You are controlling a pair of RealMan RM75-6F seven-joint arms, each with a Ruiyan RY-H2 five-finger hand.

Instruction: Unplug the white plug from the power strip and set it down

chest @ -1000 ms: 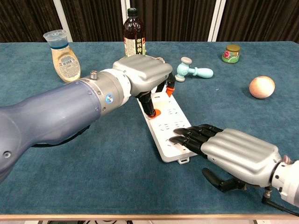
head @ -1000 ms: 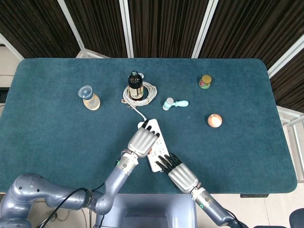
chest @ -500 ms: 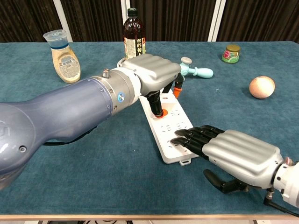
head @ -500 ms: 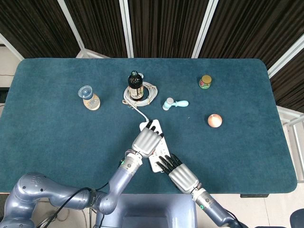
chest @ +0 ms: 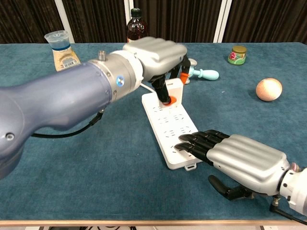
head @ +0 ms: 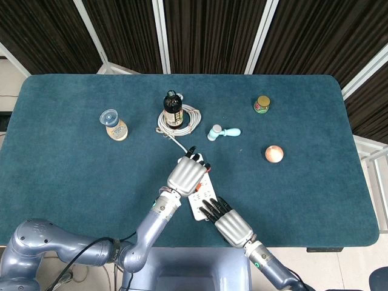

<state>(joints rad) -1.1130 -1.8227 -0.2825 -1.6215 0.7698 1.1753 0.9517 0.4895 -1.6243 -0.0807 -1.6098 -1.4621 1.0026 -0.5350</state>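
Chest view, left hand (chest: pixel 156 52): over the far end of the power strip (chest: pixel 169 127), fingers curled down around the white plug (chest: pixel 173 90); orange-tipped fingertips (chest: pixel 183 79) against the plug's sides, so grasping the plug.
Chest view, white plug: upright at the far end of the strip, base just above the strip's top face; lifted out of the strip.
Chest view, right hand (chest: pixel 240 158): palm down, dark fingertips (chest: pixel 192 142) pressed on the near end of the strip; fingers extended and close together, grasping nothing.
Head view, power strip (head: pixel 197 195): white, lying diagonally near the front edge of the table (head: pixel 73 176), between the two hands; middle sockets uncovered.
Head view, left hand (head: pixel 185 174): covers the far end of the strip; plug hidden beneath it.
Head view, right hand (head: pixel 227 220): at the near end of the strip, fingertips on it.
Head view, cable (head: pixel 177 143): white, runs from under the left hand to a coil around the dark bottle (head: pixel 173 109).
Head view, other items: dressing bottle (head: pixel 113 124) to the left; teal handled tool (head: pixel 222 131) just beyond the strip; small jar (head: pixel 262 104) far right; orange ball (head: pixel 274 153) right, well apart from the strip.
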